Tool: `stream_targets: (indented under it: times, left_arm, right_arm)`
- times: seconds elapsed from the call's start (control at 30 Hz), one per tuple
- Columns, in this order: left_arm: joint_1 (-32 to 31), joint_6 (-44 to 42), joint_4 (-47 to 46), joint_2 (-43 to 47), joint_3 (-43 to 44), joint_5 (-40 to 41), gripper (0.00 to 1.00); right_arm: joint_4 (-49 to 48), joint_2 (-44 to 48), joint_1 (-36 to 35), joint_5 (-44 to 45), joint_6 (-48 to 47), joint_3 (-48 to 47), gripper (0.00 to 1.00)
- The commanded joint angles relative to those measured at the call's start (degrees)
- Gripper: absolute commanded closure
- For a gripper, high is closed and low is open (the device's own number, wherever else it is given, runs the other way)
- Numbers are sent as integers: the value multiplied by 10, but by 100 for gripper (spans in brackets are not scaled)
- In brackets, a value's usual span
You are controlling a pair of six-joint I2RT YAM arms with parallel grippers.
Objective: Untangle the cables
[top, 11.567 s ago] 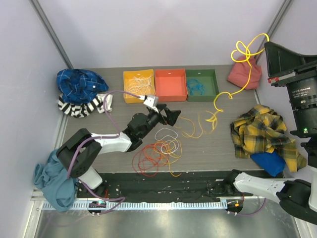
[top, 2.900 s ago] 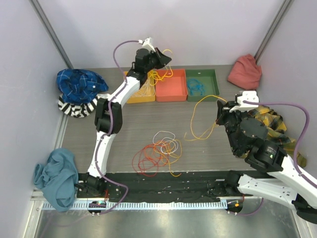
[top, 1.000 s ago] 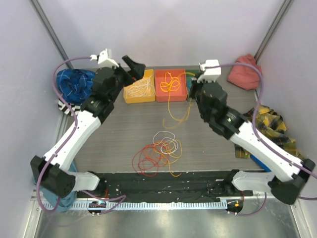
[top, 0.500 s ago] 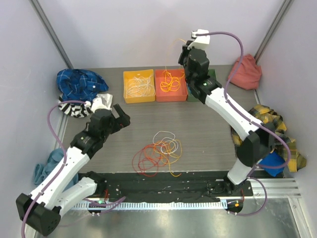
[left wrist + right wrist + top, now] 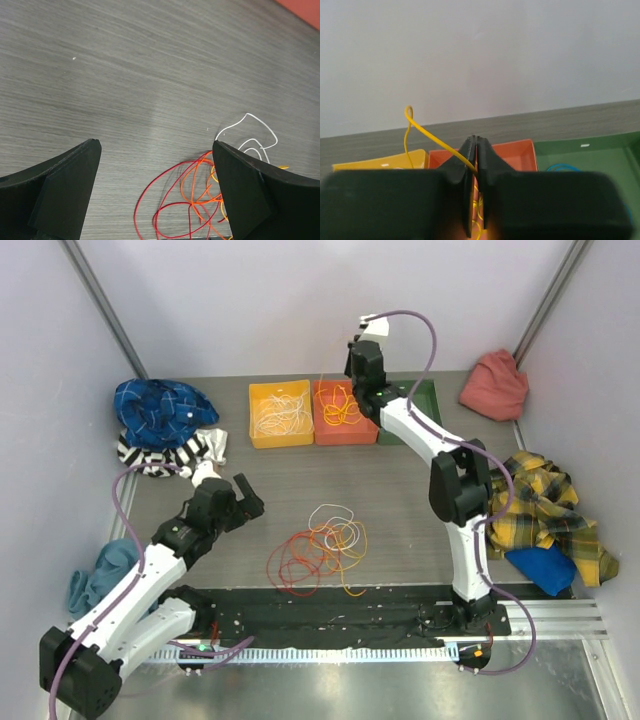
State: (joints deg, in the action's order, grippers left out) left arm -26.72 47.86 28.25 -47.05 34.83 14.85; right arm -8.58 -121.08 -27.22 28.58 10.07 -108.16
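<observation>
A tangle of red, orange, yellow and white cables point(image 5: 318, 548) lies on the table's near middle. In the left wrist view red and orange loops point(image 5: 192, 200) and a white loop point(image 5: 255, 135) lie ahead of my open, empty left gripper point(image 5: 155, 195), which hovers left of the tangle point(image 5: 243, 498). My right gripper point(image 5: 477, 150) is shut on a yellow cable point(image 5: 427, 131) and holds it over the orange bin point(image 5: 344, 430), where the cable's coil point(image 5: 342, 408) lies. White cables point(image 5: 278, 412) lie in the yellow bin point(image 5: 262, 436).
A green bin point(image 5: 425, 400) holding a blue cable point(image 5: 565, 167) stands right of the orange bin. Clothes lie around: blue and striped point(image 5: 160, 425) far left, teal point(image 5: 100, 575) near left, red point(image 5: 495, 385) far right, yellow plaid point(image 5: 545, 515) right.
My right gripper has carried the yellow cable to the orange bin and moved back over it. My left arm has come down from the back to near the tangle.
</observation>
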Motion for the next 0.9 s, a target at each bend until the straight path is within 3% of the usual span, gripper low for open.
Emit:
stream_targets:
  times: [0.0,0.1,0.23,0.5,0.7,0.8,0.87]
  left_arm:
    - [-1,9,-20,-18,-6,-18,0]
    - [-1,14,-24,-42,-6,-32,0]
    - [-2,16,-26,-65,5,-41,0]
    - [-2,33,-32,-49,7,-29,0]
    - [-11,45,-25,-71,29,6,0]
    - [-73,29,5,-113,82,75,0]
    - [-101,23,20,-155,107,118,0]
  right_arm:
    - [38,-57,8,-12,36,-50,48]
    - [54,-78,8,5,55,-57,13]
    - [45,-58,9,14,73,-49,0]
    - [22,121,4,11,136,73,0]
    - [17,332,-7,-75,203,330,1]
    - [2,425,-35,-103,198,492,3]
    - [41,447,-54,-98,190,522,4]
